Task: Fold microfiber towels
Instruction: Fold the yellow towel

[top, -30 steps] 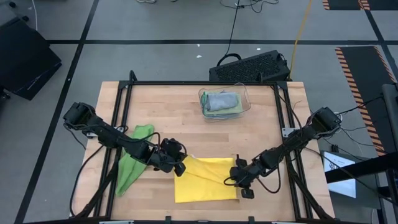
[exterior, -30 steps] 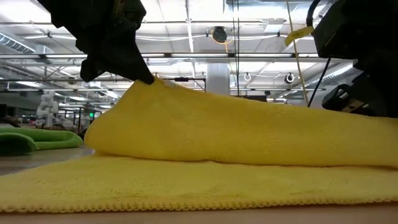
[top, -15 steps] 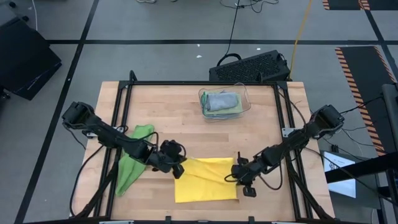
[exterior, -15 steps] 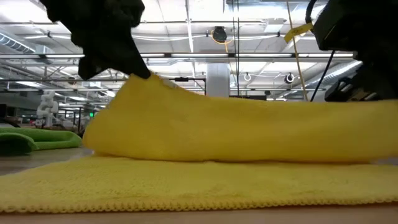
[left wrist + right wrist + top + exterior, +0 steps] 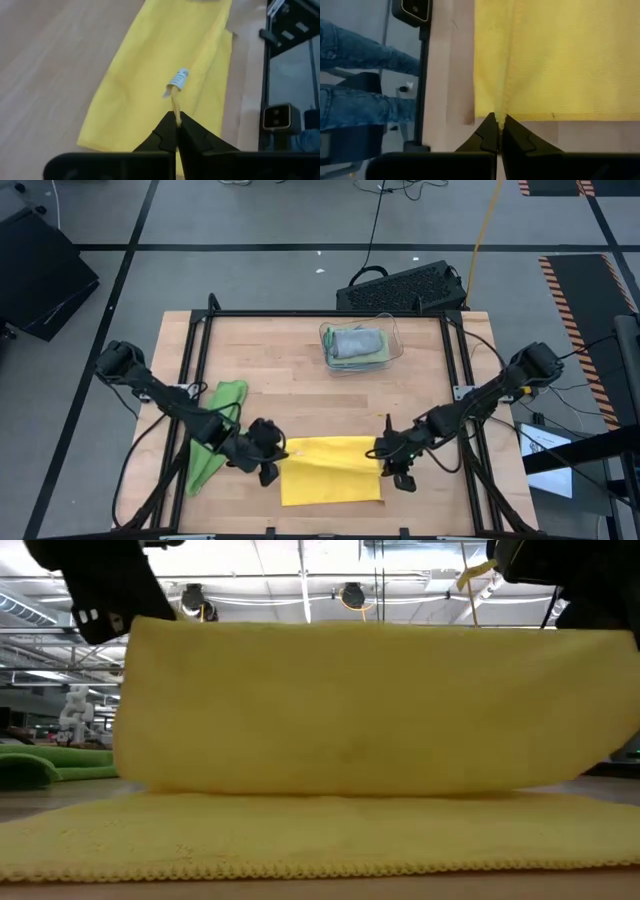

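A yellow microfiber towel (image 5: 330,470) lies near the table's front edge. Its near half rests flat on the wood (image 5: 300,840), and its far edge (image 5: 360,630) is raised and stretched between my two grippers. My left gripper (image 5: 272,464) is shut on the towel's left far corner and my right gripper (image 5: 393,463) on its right far corner. A bright green towel (image 5: 210,438) lies crumpled on the table left of the yellow one. A grey towel (image 5: 356,340) rests in the clear bin. My left gripper pinches the yellow towel's corner (image 5: 176,106) between its two fingers, right beside the white tag (image 5: 179,79). The fingers slant down from the table's left. That corner is lifted clear; the cloth runs taut to the other gripper. My right gripper pinches the towel's other far corner (image 5: 499,111) between its two fingers, slanting down from the table's right. The corner is lifted clear, and the cloth hangs from it in a sheet down to the half lying on the table.
The clear bin (image 5: 392,340) stands at the table's far middle, with a black case on the floor behind it. The black frame rails (image 5: 455,380) run along the table's sides. A person's legs in jeans (image 5: 355,55) show beyond the table's near edge.
Both grippers have risen, and the left has also drawn toward the table's left and near edge. The towel's far edge, sagging low on the right a second ago, now stands lifted, level and taut between them. The near half has stayed flat on the table.
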Available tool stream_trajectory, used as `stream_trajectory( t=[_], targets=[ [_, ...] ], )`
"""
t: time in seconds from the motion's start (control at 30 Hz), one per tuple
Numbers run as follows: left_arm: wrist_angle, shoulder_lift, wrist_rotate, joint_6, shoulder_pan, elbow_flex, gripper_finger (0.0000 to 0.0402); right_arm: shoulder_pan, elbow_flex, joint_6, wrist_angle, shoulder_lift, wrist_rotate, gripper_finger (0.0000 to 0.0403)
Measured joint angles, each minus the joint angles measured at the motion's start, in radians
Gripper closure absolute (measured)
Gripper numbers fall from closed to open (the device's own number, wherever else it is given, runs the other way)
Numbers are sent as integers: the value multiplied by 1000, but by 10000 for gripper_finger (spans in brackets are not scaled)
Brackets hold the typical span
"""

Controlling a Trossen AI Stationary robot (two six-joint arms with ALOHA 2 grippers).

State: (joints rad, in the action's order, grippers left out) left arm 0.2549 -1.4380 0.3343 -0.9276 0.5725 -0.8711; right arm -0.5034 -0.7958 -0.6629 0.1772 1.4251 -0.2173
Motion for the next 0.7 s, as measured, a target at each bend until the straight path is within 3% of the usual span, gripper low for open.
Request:
stream_trajectory(
  t=[0.23,0.4,0.7],
  targets=[
    [18,-28,3,1,27,0,396,0,0,-16,-74,62,-51,402],
    [-46,-74,-48,2,37,1,398,-2,0,-32,-98,91,-80,402],
    [-66,-101,-54,-18,59,1,398,-9,9,-43,-98,92,-80,403]
  ],
)
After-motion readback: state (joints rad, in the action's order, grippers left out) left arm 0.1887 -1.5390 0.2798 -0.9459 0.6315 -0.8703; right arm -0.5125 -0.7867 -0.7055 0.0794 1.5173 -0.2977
